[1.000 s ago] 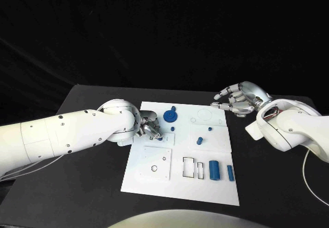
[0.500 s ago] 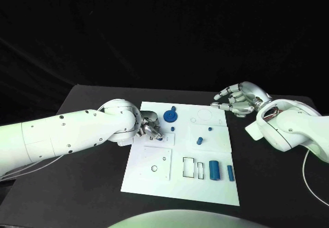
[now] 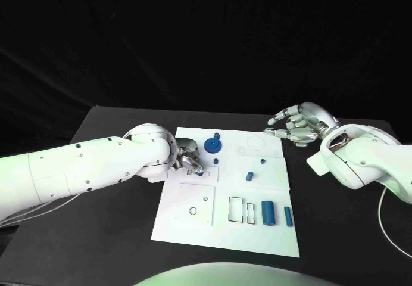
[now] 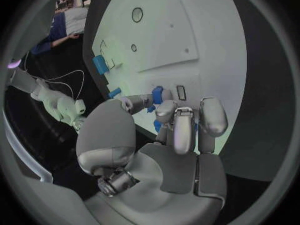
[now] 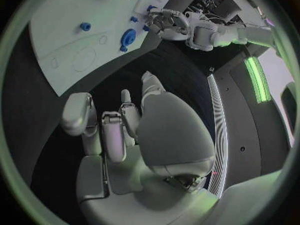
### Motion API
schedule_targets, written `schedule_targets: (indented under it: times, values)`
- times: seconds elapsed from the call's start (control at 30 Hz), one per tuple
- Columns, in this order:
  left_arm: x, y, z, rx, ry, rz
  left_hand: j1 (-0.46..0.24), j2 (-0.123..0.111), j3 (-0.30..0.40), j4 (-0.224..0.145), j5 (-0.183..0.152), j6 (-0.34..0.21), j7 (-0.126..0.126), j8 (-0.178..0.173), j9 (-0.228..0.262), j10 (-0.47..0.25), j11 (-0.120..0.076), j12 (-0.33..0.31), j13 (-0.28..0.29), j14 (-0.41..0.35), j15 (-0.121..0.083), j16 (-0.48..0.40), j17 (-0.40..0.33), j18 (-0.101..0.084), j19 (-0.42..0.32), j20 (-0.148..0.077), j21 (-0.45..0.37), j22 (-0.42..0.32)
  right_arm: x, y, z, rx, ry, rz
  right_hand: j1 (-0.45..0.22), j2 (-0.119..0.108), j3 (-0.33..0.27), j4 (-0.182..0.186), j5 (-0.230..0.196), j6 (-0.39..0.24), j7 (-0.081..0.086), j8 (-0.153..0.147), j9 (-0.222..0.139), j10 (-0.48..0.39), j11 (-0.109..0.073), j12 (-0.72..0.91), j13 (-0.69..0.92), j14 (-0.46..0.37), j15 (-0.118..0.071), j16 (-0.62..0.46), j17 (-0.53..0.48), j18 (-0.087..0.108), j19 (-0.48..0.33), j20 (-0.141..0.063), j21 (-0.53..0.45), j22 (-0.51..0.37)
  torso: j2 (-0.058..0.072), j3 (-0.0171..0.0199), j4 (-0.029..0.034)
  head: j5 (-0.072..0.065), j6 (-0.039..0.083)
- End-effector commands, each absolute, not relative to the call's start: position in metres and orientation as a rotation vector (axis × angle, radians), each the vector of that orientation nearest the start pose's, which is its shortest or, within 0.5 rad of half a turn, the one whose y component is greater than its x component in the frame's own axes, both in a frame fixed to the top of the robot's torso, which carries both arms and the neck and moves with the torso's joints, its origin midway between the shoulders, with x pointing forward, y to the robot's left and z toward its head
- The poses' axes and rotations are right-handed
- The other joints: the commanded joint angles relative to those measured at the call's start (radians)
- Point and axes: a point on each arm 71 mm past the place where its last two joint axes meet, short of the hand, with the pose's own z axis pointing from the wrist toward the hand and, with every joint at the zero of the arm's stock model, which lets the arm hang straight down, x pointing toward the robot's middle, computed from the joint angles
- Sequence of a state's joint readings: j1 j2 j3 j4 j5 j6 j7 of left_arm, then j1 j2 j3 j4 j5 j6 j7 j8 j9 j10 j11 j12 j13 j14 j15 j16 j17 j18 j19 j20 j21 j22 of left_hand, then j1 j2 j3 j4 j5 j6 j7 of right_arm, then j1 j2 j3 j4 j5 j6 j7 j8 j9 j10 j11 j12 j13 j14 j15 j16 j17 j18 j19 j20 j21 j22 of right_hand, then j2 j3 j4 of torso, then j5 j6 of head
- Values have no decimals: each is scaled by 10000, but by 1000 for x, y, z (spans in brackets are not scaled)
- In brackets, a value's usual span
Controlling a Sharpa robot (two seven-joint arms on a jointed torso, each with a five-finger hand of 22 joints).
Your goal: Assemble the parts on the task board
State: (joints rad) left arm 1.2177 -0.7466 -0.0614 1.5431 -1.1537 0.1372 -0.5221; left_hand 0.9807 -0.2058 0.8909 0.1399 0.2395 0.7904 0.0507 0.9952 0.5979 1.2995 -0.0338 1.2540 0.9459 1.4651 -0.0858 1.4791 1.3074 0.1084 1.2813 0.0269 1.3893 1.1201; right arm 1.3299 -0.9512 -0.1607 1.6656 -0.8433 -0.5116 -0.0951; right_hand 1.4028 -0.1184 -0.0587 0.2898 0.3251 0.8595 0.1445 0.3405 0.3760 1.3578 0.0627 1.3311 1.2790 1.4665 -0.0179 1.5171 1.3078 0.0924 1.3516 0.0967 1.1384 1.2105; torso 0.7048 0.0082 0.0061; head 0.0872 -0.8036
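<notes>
The white task board point(image 3: 225, 235) lies in the middle of the black table. My left hand point(image 3: 187, 159) rests over the board's left side, its fingers point(image 4: 178, 130) curled down. It pinches a small blue part point(image 4: 157, 94) against the board, next to a small rectangular slot point(image 4: 180, 92). That part peeks out under the hand point(image 3: 199, 171). My right hand point(image 3: 296, 124) hovers off the board's far right corner, fingers apart and holding nothing. A round blue disc point(image 3: 213, 145) lies just beyond the left hand.
Loose blue parts on the board: a peg point(image 3: 250, 176), two tiny pieces point(image 3: 217, 160) point(image 3: 262, 160), a cylinder point(image 3: 268, 213) and a bar point(image 3: 289, 217) near the right edge. Rectangular outlines point(image 3: 242, 211) and a square plate point(image 3: 196, 204) mark the near half.
The left hand has not moved, still on the small blue part. The right hand has stayed put.
</notes>
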Motion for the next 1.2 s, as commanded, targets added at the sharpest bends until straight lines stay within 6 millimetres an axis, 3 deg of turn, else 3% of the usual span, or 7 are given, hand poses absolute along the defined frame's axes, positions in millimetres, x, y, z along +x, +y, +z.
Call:
schedule_targets:
  times: [0.03,1.2]
  values:
    - [467,160,-224,-13,23321,-4555,-121,49,601,-610,-15,112,-208,13,3,44,-52,-4,-19,540,-67,32,443,-152,55,-11,6,-3,469,-226,-160,4405,16672,8585,-10,53,12,22,-6,-53,-4,60,-16,-94,-9,-36,-18,630,74,-64,728,100,-78,-16,-48,-15,0,-5,4,-15,-12]
    - [469,161,-226,55,23497,-4458,-763,-29,-365,16,-33,320,-266,4,-145,120,-93,133,148,543,-101,30,447,-158,83,-42,-39,1,469,-227,-161,4430,16656,8580,-44,55,-5,23,-8,-63,-3,65,-21,-85,-9,-25,-7,634,75,-60,748,95,-65,-16,-33,2,-7,-9,5,-36,-50]
